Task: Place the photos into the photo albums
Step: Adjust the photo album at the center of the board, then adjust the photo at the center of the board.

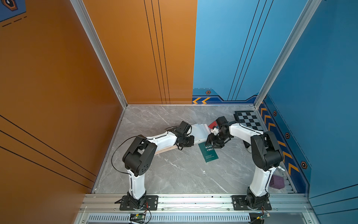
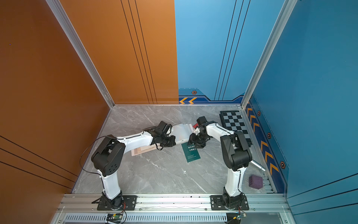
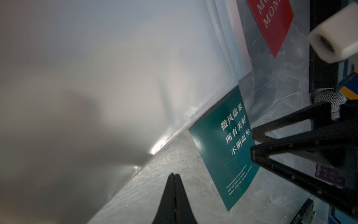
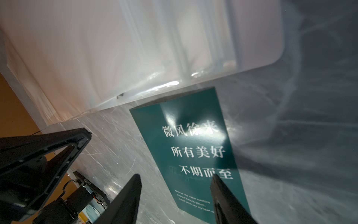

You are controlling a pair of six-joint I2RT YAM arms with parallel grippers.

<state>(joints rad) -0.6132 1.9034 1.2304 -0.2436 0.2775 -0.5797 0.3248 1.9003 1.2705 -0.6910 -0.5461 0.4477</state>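
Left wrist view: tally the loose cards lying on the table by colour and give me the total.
Dark green card: 1
Red card: 1
Total: 2

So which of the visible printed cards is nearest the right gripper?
The dark green card with white Chinese characters, directly beneath the open right gripper; the red MONEY card lies farther back.
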